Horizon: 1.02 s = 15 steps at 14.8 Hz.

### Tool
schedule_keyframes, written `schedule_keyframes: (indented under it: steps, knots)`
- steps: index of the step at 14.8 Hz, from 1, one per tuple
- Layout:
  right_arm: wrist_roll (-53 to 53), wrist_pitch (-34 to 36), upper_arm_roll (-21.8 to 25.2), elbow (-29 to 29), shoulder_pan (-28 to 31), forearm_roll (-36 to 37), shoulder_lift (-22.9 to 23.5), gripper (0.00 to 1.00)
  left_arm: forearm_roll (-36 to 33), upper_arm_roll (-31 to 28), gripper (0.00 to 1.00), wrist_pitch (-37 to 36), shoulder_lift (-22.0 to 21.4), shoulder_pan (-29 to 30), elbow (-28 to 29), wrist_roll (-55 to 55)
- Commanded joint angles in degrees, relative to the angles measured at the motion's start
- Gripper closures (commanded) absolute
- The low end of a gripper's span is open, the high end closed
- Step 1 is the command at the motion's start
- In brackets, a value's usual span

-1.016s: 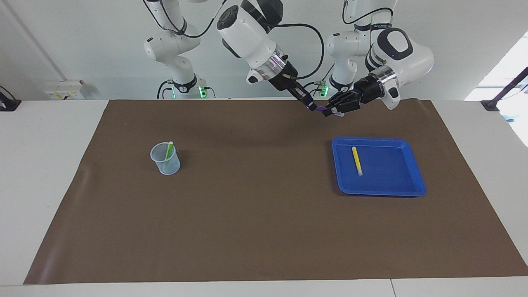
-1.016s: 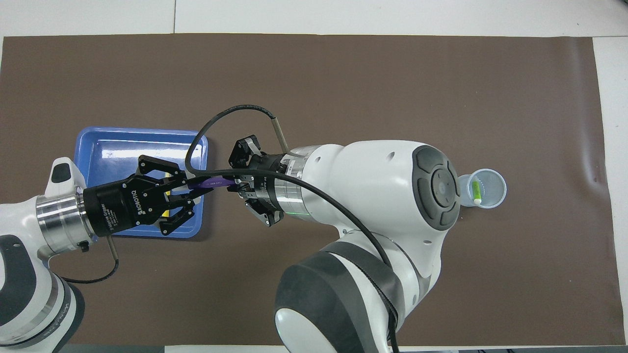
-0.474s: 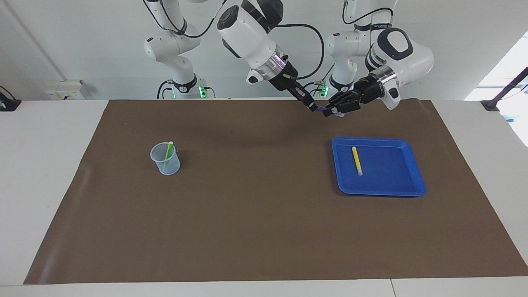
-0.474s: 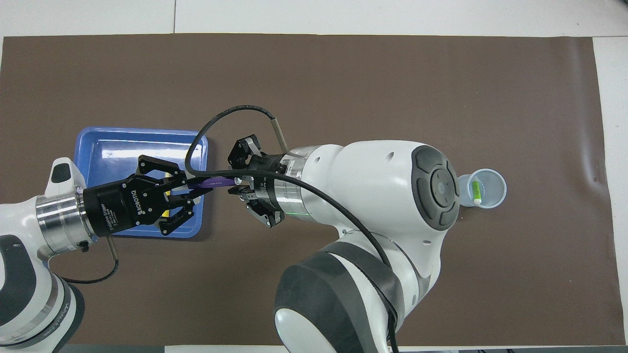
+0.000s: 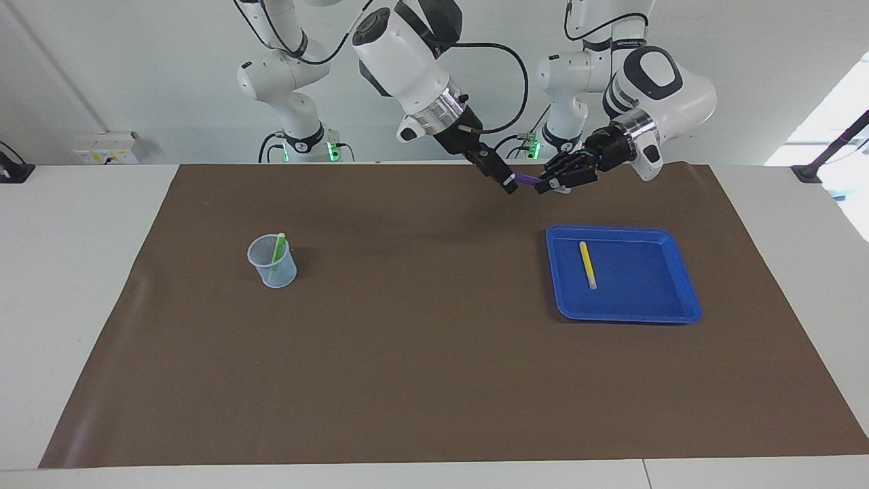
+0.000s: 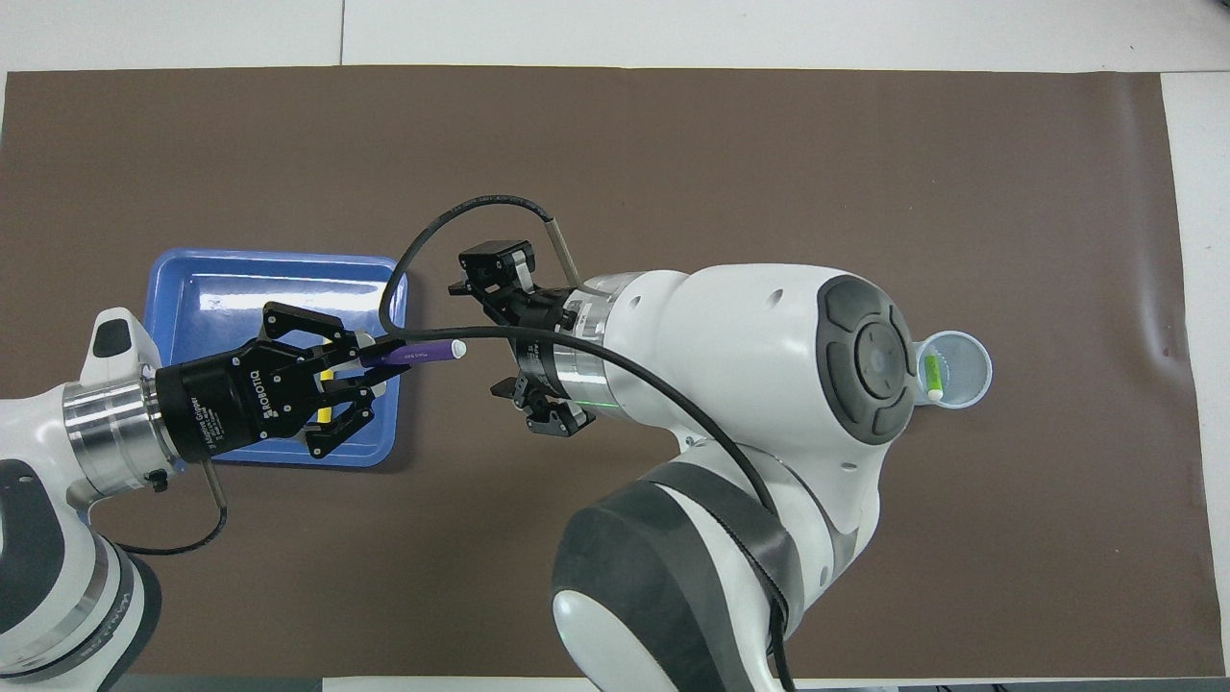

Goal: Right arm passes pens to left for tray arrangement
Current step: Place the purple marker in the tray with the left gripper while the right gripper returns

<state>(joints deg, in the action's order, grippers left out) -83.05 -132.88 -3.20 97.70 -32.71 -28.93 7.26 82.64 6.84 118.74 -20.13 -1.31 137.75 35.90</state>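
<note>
While the purple pen (image 6: 415, 353) sticks out sideways from the left claw (image 6: 357, 370), which is closed on its darker end, we list it as item one: pale cap free, pointing toward the right claw (image 6: 507, 332). That right claw stands wide, its fingers apart and clear of the cap, just beside it.

Risks, as we judge them: the grip sits near one end of the pen, so the long free end could swing or slip when the arm turns down to the tray (image 5: 682, 275). A loose pinch would let the pen drop onto the brown mat (image 5: 421, 353), short of the tray rim. The wide right claw is close to the cap; a careless pull-away could knock it.

Item two: yellow pen (image 5: 587, 264), lying in the tray, below the left claw, toward the tray's edge on the right-arm side. Laying the purple pen down there could bump or cross it.

Item three: green pen (image 5: 276, 252), standing tilted in a clear cup (image 5: 272, 261), well apart from both claws toward the right arm's end.

Hard to make out: from above, the left claw covers most of the yellow pen and part of the tray. How much of the purple pen lies inside the fingers we cannot tell. The right arm's bulk partly overlaps the cup's rim.
</note>
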Motion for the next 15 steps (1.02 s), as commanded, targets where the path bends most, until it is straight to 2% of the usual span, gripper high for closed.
schedule_keyframes:
  steps: [1, 5, 9, 12, 15]
  knots:
    - [6.8, 4.5, -0.3, 1.2, 4.5, 4.8, -2.5, 0.00, -5.8, -0.1, 1.00, 0.3, 3.0, 0.5, -3.4, 1.2]
    - [23.5, 11.8, -0.2, 4.2, 11.2, 8.0, -6.1, 0.00, -17.1, -0.1, 1.00, -3.2, 9.8, 2.5, -12.0, 1.2]
    - [39.9, 16.9, -0.3, 6.7, 15.4, 15.6, -8.8, 0.00, -33.0, 0.0, 1.00, -10.1, 15.5, 4.5, -20.1, 0.5]
    - [52.0, 17.7, -0.3, 7.8, 19.4, 19.8, -9.3, 0.00, -41.7, -0.1, 1.00, -15.7, 19.6, 5.5, -27.2, 0.3]
    - [64.5, 16.8, -0.3, 12.1, 24.0, 23.0, -10.9, 0.00, -49.3, 0.0, 1.00, -19.5, 21.2, 6.7, -29.7, -4.4]
